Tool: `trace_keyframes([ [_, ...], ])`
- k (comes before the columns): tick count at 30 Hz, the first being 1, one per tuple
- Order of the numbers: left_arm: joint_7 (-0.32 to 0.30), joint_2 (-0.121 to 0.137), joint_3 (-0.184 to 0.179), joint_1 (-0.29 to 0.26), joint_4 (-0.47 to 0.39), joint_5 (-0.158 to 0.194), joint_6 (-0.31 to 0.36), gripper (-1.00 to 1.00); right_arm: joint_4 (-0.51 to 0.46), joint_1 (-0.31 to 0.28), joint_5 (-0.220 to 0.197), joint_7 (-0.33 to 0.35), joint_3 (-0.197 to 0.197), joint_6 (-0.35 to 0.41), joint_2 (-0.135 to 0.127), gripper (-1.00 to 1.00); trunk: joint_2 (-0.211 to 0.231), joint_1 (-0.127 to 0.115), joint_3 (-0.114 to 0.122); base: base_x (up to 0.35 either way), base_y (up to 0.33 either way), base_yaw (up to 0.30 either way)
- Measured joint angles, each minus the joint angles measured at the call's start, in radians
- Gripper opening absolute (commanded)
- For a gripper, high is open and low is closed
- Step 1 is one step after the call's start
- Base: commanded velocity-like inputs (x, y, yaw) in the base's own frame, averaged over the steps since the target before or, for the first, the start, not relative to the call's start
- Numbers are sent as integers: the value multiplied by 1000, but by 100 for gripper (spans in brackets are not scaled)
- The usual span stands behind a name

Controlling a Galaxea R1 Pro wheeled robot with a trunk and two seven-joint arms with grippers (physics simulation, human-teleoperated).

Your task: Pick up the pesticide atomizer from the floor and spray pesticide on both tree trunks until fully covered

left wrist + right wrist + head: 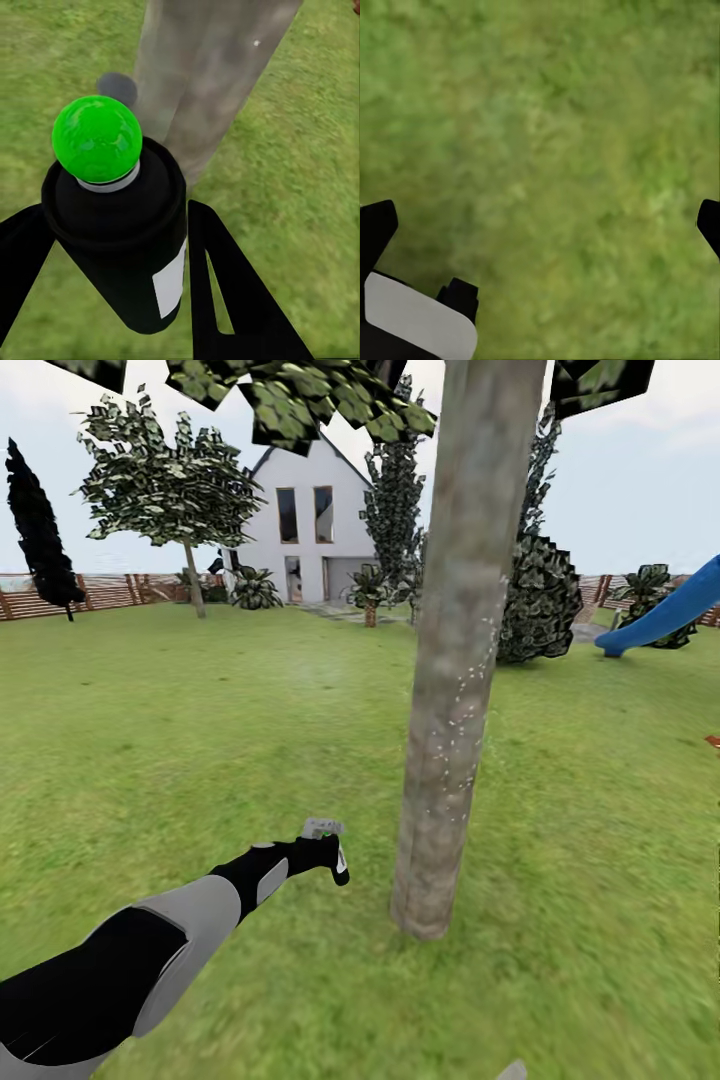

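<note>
My left gripper point(112, 255) is clamped on the pesticide atomizer point(124, 240), aimed at the tree trunk point(455, 690) just ahead for spraying; my right gripper point(540, 217) is wide open, empty.

No text, brand, number or sign can be read; the white label point(169, 285) on the pesticide atomizer point(120, 240) looks blank.

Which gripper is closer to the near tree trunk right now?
Left. The left gripper, shut on the pesticide atomizer, sits just beside the tree trunk. The right gripper hangs open over bare lawn.
</note>
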Motion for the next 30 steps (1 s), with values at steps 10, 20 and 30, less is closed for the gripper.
trace_keyframes([
  [10, 0, 0, -1, 0, 0, 0, 0, -100, 0, 0, 0, 0, 0, 0, 0, 100, 0, 0, 3, 16, 350, -274],
  [20, 0, -3, -3, 0, 0, 0, -2, -100, 0, 0, 0, 0, 1, 0, 0, 100, 0, 0, 5, 240, 283, -254],
  [30, 1, -5, -3, 14, 0, 0, -9, -100, 0, 0, 0, 0, 1, 0, 0, 100, 0, 0, 4, 71, 46, -284],
])
